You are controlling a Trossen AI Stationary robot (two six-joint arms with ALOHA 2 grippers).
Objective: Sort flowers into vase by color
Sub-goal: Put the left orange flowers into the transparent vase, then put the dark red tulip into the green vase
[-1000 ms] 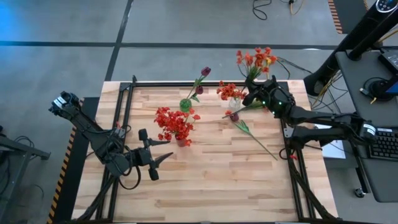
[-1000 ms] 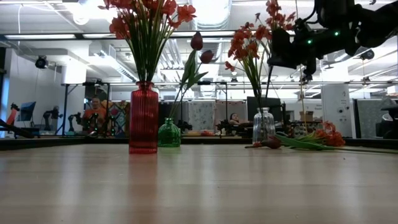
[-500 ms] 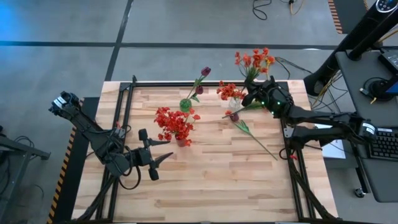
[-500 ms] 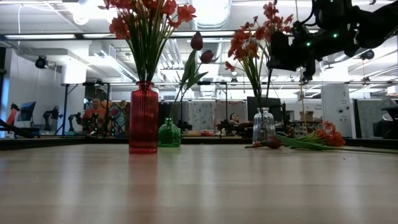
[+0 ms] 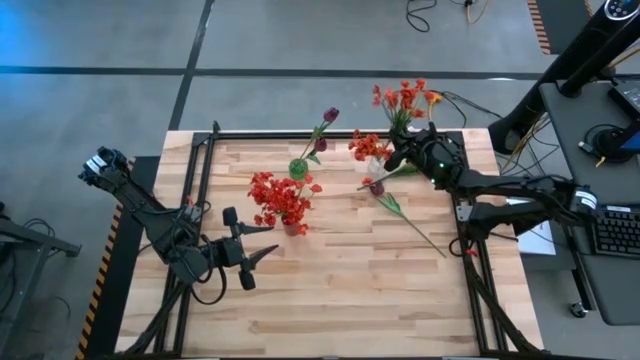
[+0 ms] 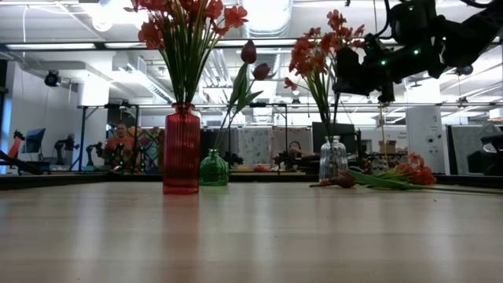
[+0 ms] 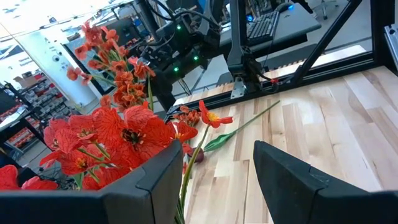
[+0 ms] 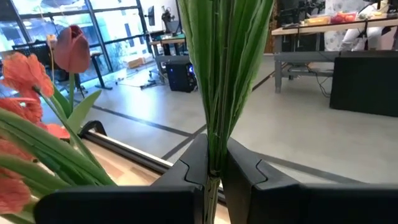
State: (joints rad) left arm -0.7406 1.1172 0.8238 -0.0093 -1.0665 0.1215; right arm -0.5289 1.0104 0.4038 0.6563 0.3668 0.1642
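My right gripper [image 5: 400, 156] is at the far right of the table, shut on an orange-red flower whose blooms [image 5: 404, 97] stand above it. Just left of it is the clear vase [image 5: 377, 166], holding orange-red blooms [image 5: 365, 146]. The green vase [image 5: 298, 167] holds purple buds [image 5: 330, 115], and the red vase [image 6: 181, 149] holds red blooms [image 5: 280, 197]. A purple-budded flower [image 5: 378, 187] lies flat on the table. My left gripper [image 5: 262, 243] waits open near the front left. My right gripper pinches the flower's stem [image 8: 213, 163] between its two fingers, just below where the long green leaves [image 8: 227, 62] fan out. The fingers reach in level from the table's right, across the stem. The flower stands upright and clear of the table, its lower stem [image 6: 337, 114] hanging toward the clear vase [image 6: 333, 159].
Loose stems and orange-red blooms [image 6: 389, 178] lie on the table right of the clear vase, and one long stem [image 5: 420, 232] runs toward the right rail. Black frame rails [image 5: 205, 150] edge the table. Bare wood [image 5: 330, 290] fills the near half.
My right gripper has drifted a little toward the table's left and slightly down, toward the clear vase. It has carried the upright orange-red flower along, so its blooms stand closer to those in the vase.
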